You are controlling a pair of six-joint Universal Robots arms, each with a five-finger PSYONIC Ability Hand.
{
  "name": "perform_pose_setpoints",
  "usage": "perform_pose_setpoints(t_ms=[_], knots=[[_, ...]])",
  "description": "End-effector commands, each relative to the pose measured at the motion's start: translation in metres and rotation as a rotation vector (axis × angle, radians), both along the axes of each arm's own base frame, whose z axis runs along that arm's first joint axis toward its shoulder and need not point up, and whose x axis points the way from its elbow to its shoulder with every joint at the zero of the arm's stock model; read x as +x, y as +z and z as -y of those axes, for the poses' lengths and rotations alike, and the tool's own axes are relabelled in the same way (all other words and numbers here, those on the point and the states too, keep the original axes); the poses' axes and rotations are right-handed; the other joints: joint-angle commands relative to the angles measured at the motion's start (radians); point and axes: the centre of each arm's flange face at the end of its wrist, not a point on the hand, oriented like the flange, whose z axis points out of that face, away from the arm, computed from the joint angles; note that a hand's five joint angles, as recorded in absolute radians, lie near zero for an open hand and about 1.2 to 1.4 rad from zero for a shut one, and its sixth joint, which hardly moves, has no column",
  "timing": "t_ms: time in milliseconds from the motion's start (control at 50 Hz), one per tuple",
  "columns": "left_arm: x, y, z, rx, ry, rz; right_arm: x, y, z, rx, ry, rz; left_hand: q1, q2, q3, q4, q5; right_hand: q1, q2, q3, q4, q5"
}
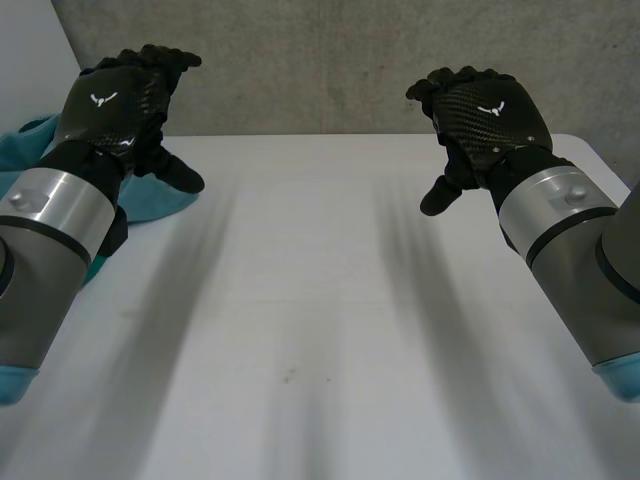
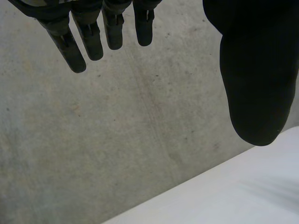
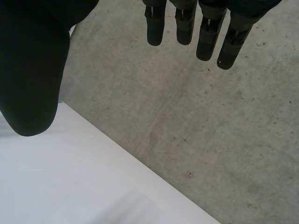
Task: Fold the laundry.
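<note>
A teal cloth [image 1: 150, 195] lies bunched at the table's far left edge, mostly hidden behind my left arm. My left hand [image 1: 115, 100] hovers above the table just in front of that cloth, fingers relaxed and holding nothing; its fingers [image 2: 79, 42] and thumb [image 2: 257, 84] stand apart in the left wrist view. My right hand [image 1: 485, 115] is raised over the table's far right part, also open and empty, with its fingers [image 3: 210, 32] and thumb [image 3: 32, 79] spread in the right wrist view.
The white table [image 1: 320, 330] stretches between the arms. A grey concrete wall [image 1: 330, 60] rises right behind the table's far edge [image 2: 210, 177].
</note>
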Motion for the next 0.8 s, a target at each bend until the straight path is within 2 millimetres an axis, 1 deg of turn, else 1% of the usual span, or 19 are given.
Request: perform_pose_setpoints(t_ms=[20,60,80,120,140,180,200,260,280,340,360,420,560,640,720,740,760,780,800], knots=[[-0.007,-0.023,0.028,-0.027,0.033,0.165,0.000,-0.002,0.003,0.004,-0.004,-0.002,0.003,0.003,-0.002,0.006,-0.017,-0.019,-0.038,-0.033,-0.050,-0.065],[-0.006,-0.031,0.040,-0.021,0.050,0.204,0.001,-0.006,0.004,0.014,-0.002,-0.008,0.015,0.015,0.010,0.018,-0.005,-0.019,-0.038,-0.033,-0.050,-0.065],[-0.001,-0.041,0.059,-0.012,0.087,0.251,0.001,-0.007,0.005,0.016,-0.002,-0.009,0.018,0.018,0.013,0.021,-0.002,-0.019,-0.038,-0.033,-0.050,-0.065],[0.005,-0.049,0.073,-0.007,0.113,0.287,0.002,-0.010,0.006,0.025,-0.002,-0.014,0.018,0.018,0.013,0.021,-0.002,-0.019,-0.038,-0.033,-0.050,-0.065],[0.014,-0.060,0.094,-0.002,0.152,0.338,0.002,-0.011,0.006,0.027,-0.002,-0.015,0.018,0.018,0.013,0.021,-0.002,-0.019,-0.038,-0.033,-0.050,-0.065],[0.020,-0.071,0.112,0.002,0.180,0.384,0.003,-0.012,0.007,0.030,-0.001,-0.018,0.018,0.018,0.013,0.021,-0.002,-0.019,-0.038,-0.033,-0.050,-0.065],[0.027,-0.084,0.131,0.008,0.209,0.426,0.003,-0.013,0.007,0.031,-0.001,-0.019,0.018,0.018,0.013,0.021,-0.002,-0.019,-0.038,-0.033,-0.050,-0.065],[0.040,-0.099,0.161,0.006,0.255,0.479,0.003,-0.016,0.008,0.038,-0.001,-0.023,0.018,0.018,0.013,0.021,-0.002,-0.019,-0.038,-0.033,-0.050,-0.065],[0.050,-0.108,0.179,0.004,0.289,0.509,0.003,-0.017,0.008,0.039,-0.001,-0.023,0.021,0.021,0.016,0.024,0.000,-0.019,-0.038,-0.033,-0.050,-0.065],[0.064,-0.118,0.207,-0.011,0.335,0.557,0.004,-0.016,0.009,0.038,-0.001,-0.023,0.035,0.036,0.031,0.038,0.015,-0.019,-0.038,-0.033,-0.050,-0.065],[0.073,-0.125,0.222,-0.018,0.359,0.592,0.004,-0.016,0.009,0.038,-0.001,-0.023,0.044,0.044,0.039,0.047,0.024,-0.019,-0.038,-0.033,-0.050,-0.065],[0.087,-0.143,0.243,-0.008,0.388,0.679,0.004,-0.016,0.009,0.038,-0.001,-0.023,0.053,0.053,0.048,0.056,0.033,-0.019,-0.038,-0.033,-0.050,-0.065],[0.105,-0.167,0.267,-0.005,0.425,0.746,0.004,-0.019,0.010,0.043,-0.001,-0.026,0.073,0.074,0.069,0.076,0.053,-0.019,-0.038,-0.033,-0.050,-0.065],[0.112,-0.177,0.274,-0.002,0.437,0.749,0.005,-0.024,0.012,0.053,-0.001,-0.033,0.220,0.220,0.215,0.223,0.200,-0.019,-0.038,-0.033,-0.050,-0.065],[0.111,-0.187,0.274,0.025,0.416,0.757,0.006,-0.025,0.012,0.056,-0.001,-0.038,0.609,0.610,0.605,0.613,0.589,-0.019,-0.038,-0.033,-0.050,-0.065],[0.109,-0.189,0.272,0.043,0.407,0.760,0.006,-0.026,0.013,0.055,-0.001,-0.042,0.922,0.922,0.917,0.925,0.902,-0.019,-0.038,-0.033,-0.050,-0.065],[0.107,-0.190,0.270,0.051,0.401,0.761,0.006,-0.026,0.013,0.053,-0.001,-0.045,1.093,1.094,1.089,1.096,1.073,-0.019,-0.038,-0.033,-0.050,-0.065],[0.106,-0.192,0.269,0.059,0.399,0.762,0.006,-0.026,0.013,0.051,-0.001,-0.051,1.194,1.194,1.189,1.197,1.173,-0.019,-0.038,-0.033,-0.050,-0.065],[0.103,-0.193,0.266,0.068,0.392,0.764,0.006,-0.026,0.013,0.050,-0.001,-0.052,1.195,1.195,1.190,1.198,1.174,-0.019,-0.038,-0.033,-0.050,-0.065]])
